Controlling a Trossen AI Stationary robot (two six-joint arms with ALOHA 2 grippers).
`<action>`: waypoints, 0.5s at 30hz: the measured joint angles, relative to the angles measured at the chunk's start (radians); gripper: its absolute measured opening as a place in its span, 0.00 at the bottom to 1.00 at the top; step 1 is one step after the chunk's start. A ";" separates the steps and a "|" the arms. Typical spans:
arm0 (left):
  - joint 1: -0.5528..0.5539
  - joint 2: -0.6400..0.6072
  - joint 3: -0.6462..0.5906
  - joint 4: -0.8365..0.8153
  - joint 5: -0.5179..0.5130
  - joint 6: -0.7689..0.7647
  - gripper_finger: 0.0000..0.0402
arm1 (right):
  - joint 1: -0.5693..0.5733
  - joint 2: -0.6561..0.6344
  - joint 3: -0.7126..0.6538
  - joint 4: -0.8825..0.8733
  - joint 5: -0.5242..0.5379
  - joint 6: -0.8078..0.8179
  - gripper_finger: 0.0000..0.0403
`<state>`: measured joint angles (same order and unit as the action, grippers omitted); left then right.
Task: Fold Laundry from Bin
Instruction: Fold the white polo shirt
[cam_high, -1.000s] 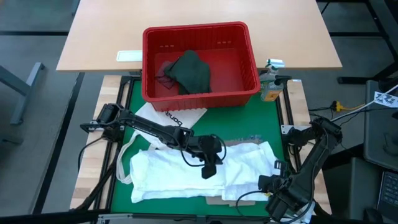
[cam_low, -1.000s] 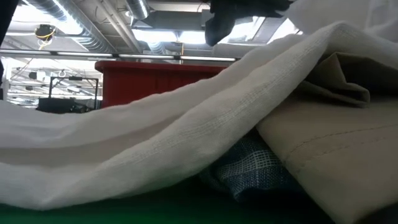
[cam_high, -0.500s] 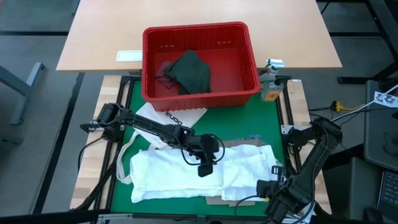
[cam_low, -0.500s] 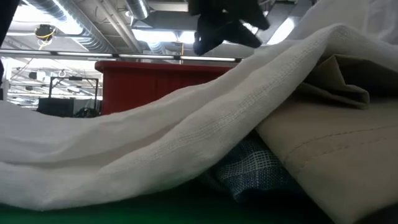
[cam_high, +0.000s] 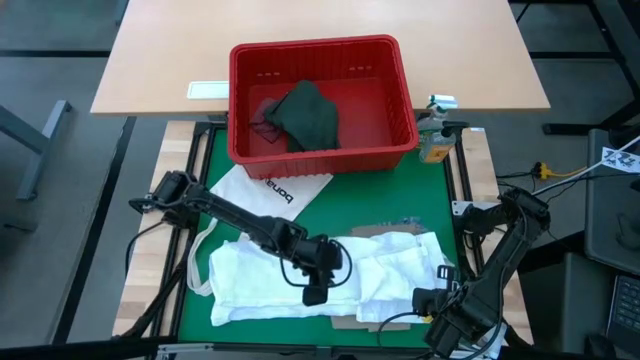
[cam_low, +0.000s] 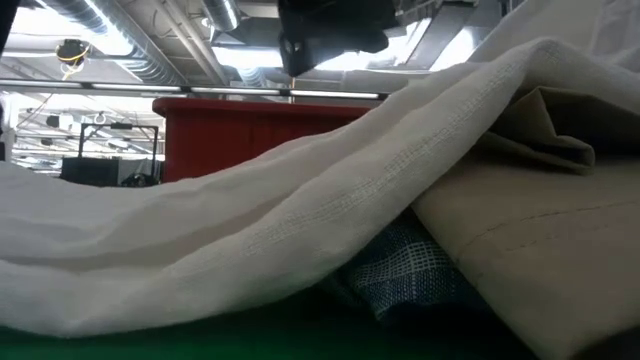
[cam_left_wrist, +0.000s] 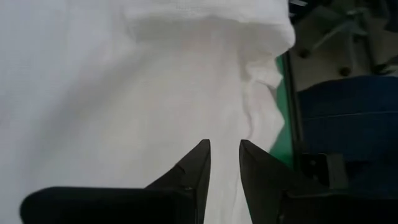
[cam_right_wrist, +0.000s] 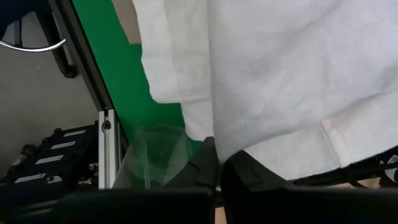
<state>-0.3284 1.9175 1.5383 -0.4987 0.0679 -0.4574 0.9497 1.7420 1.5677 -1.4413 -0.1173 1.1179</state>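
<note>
A large white shirt (cam_high: 300, 275) lies spread on the green mat over a tan shirt (cam_low: 540, 250) and a blue-checked cloth (cam_low: 400, 270). My left gripper (cam_high: 313, 293) slants down over the white shirt's middle (cam_left_wrist: 155, 93), open by a narrow gap with nothing between its fingers. My right gripper (cam_high: 432, 300) stands at the shirt's near right corner, shut on its edge. The red bin (cam_high: 320, 48) stands at the far side and holds a dark green-grey top (cam_high: 305, 115). My right gripper pinches the white shirt's edge (cam_right_wrist: 214, 134) between its two shut fingers, coming from above and pointing down. One layer or several, I cannot tell. The cloth (cam_low: 540, 50) rises toward the fingers, and the rest lies on the mat. My left gripper: whether its fingertips (cam_left_wrist: 202, 152) touch the shirt, I cannot tell.
A white tote bag with black lettering (cam_high: 270, 190) lies between the bin and the shirt, its straps trailing to the left. A small bottle (cam_high: 435, 140) stands right of the bin. Bare green mat (cam_high: 395, 195) shows in front of the bin.
My left gripper has gone toward the table's near edge and a little to the left, sinking over the white shirt and tipping further down. My right gripper has kept still with the shirt's edge.
</note>
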 joint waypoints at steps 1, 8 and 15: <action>-0.009 0.000 0.000 -0.003 -0.020 0.000 0.19 | 0.000 0.000 0.000 0.000 0.000 0.000 0.01; -0.050 0.000 0.000 -0.069 -0.047 -0.001 0.17 | 0.000 0.000 0.000 0.000 -0.008 0.000 0.02; -0.069 0.001 0.000 -0.095 -0.049 -0.003 0.19 | 0.000 0.000 0.000 -0.013 -0.010 0.000 0.18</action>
<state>-0.3973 1.9181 1.5383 -0.5933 0.0193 -0.4606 0.9497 1.7420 1.5677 -1.4540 -0.1272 1.1175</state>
